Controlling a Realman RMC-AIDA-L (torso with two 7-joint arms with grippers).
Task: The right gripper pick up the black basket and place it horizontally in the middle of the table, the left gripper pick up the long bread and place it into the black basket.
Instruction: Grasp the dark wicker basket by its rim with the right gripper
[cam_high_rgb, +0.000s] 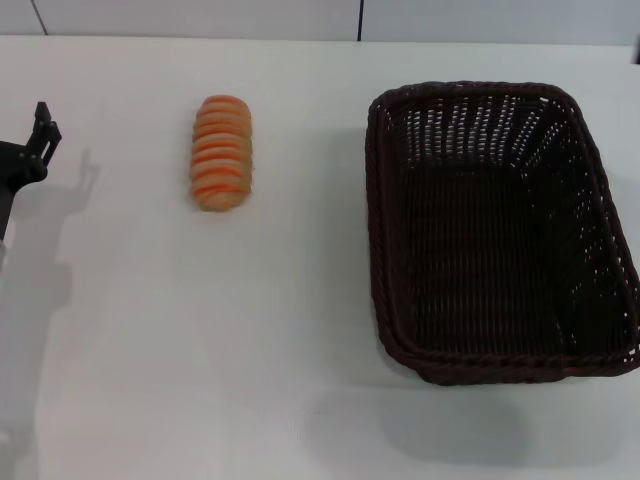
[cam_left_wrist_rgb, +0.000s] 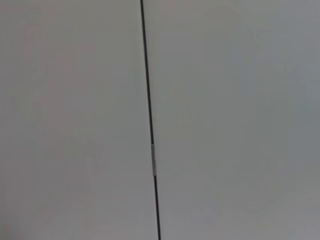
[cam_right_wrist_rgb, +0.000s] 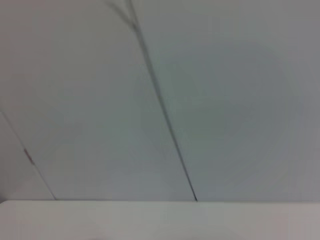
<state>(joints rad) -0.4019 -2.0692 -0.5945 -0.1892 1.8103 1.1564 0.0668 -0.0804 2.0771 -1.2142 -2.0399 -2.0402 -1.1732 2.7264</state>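
Note:
The long bread, with orange and tan stripes, lies on the white table left of centre, its length running away from me. The black basket stands empty on the right side of the table, its long side also running away from me. My left gripper is a black claw at the far left edge of the head view, apart from the bread and well to its left. My right gripper does not show in any view. Both wrist views show grey wall panels.
The table's far edge meets a grey panelled wall. A dark seam runs between wall panels in the left wrist view. The right wrist view shows a strip of table edge below the wall.

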